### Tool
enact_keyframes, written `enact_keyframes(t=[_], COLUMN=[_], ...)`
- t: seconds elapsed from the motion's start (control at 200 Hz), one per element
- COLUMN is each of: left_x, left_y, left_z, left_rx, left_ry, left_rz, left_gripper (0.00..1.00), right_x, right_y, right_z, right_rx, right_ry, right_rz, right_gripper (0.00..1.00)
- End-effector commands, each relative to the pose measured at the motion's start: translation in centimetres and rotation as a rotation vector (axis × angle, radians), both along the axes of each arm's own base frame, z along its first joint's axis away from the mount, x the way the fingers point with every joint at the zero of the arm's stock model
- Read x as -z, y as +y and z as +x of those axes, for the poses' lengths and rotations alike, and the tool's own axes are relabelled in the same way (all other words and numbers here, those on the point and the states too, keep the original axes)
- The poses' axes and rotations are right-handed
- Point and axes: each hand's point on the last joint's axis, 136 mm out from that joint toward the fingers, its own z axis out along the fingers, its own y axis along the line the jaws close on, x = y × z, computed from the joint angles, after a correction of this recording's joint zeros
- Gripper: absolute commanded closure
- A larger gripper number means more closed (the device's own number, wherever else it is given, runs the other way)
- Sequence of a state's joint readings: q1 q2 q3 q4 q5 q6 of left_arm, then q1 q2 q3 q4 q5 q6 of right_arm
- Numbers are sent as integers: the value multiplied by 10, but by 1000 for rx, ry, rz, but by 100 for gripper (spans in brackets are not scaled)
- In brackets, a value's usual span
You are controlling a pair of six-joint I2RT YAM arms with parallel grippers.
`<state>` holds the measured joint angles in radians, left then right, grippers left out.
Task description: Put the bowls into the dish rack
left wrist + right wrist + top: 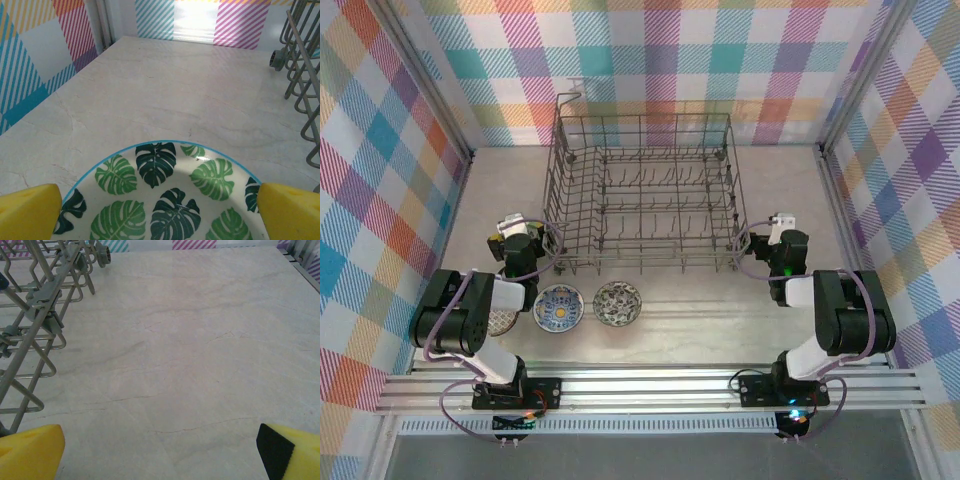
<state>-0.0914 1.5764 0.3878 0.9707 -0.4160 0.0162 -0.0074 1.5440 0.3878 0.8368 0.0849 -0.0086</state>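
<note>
The grey wire dish rack (640,190) stands at the table's middle, with no bowl in it that I can see. In front of it lie a blue-white bowl (559,306) and a grey bowl (617,302). A tan-brown bowl (502,321) is partly hidden under my left arm. My left gripper (520,235) is open by the rack's left front corner. In the left wrist view it (160,220) hangs over a green leaf-patterned bowl (165,195), which lies between the yellow fingertips (30,210). My right gripper (783,232) is open beside the rack's right front corner, with bare table between its fingers (30,450).
Checked walls close in the table on three sides. The rack's wire side (35,315) runs close along the left of the right wrist view, and its wires (302,65) stand at the right of the left wrist view. Open tabletop (200,340) lies ahead of the right gripper.
</note>
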Motion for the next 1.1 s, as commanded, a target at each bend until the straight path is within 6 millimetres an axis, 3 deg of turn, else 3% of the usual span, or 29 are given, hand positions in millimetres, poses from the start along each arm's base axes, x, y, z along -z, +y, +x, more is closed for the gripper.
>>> enact_keyframes(t=[0.0,0.875,1.095], left_x=[16,19,-5], left_y=[-28,-33,-16], left_z=[-1,3,-5], left_rx=[122,189,128], left_ry=[59,76,44], left_rz=[-17,-63,-106], left_gripper=[0,0,0], right_x=[-12,-12,-30], right_y=[24,20,6], right_z=[6,5,1], right_rx=[-104,-81,2], right_ry=[-38,-38,-59], right_rz=[50,55,54], right_gripper=[1,1,1])
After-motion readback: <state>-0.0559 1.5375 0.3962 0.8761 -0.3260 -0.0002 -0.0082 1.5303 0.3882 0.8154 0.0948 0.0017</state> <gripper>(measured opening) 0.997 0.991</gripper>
